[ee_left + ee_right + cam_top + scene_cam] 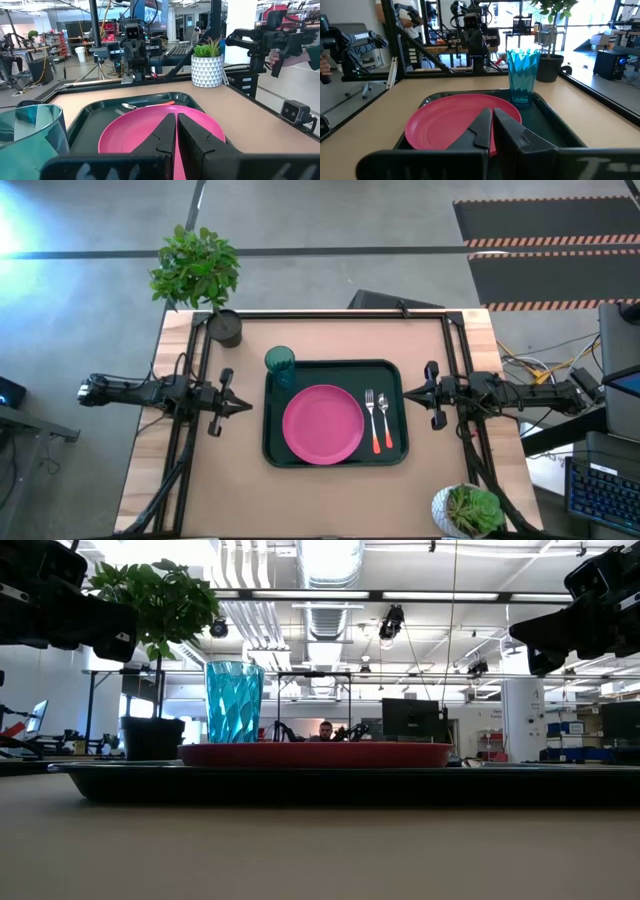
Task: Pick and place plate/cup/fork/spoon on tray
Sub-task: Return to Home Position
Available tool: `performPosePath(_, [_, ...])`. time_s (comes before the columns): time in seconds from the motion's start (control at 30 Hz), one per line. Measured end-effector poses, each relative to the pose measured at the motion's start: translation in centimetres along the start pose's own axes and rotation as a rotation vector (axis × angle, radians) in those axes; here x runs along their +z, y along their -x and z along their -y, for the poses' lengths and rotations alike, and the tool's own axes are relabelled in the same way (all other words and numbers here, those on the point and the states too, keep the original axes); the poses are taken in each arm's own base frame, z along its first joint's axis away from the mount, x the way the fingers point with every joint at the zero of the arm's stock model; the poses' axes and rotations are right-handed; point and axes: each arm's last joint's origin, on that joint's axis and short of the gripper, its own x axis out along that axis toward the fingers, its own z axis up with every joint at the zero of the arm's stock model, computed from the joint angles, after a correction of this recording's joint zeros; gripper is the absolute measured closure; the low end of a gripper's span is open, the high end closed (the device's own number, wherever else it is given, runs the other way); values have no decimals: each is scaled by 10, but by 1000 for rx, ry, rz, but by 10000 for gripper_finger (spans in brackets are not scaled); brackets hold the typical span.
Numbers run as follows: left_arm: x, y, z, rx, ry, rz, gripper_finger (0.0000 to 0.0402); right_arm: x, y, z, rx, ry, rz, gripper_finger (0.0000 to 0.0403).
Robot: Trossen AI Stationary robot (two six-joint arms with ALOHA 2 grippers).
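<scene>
The dark tray [392, 370] lies mid-table. The pink plate [322, 424] rests flat in its middle. The teal cup [280, 366] stands upright in the tray's far left corner. The fork [374, 421] and spoon [384, 420], both with orange-red handles, lie side by side on the tray right of the plate. My left gripper [248, 408] is shut and empty above the table just left of the tray. My right gripper [406, 393] is shut and empty just right of the tray. In the wrist views the plate [145, 127] [455, 120] and cup [522, 75] show ahead.
A dark pot with a leafy plant [200, 275] stands at the table's far left corner. A white patterned pot with a plant [466, 511] stands at the near right corner. Bare tabletop lies near and to both sides of the tray. A person's hand [280, 56] shows beyond the table.
</scene>
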Motion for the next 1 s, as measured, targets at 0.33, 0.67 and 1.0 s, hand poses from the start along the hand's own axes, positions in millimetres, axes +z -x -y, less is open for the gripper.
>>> performPosePath(0.33, [3, 0, 0, 1, 0, 17, 402, 2, 0, 0, 2, 0, 1, 394])
performPosePath(0.67, [2, 0, 0, 1, 0, 15, 402, 3, 1, 0, 2, 0, 6, 394])
performPosePath(1.0, [2, 0, 0, 1, -1, 16, 402, 3, 1, 0, 2, 0, 7, 394])
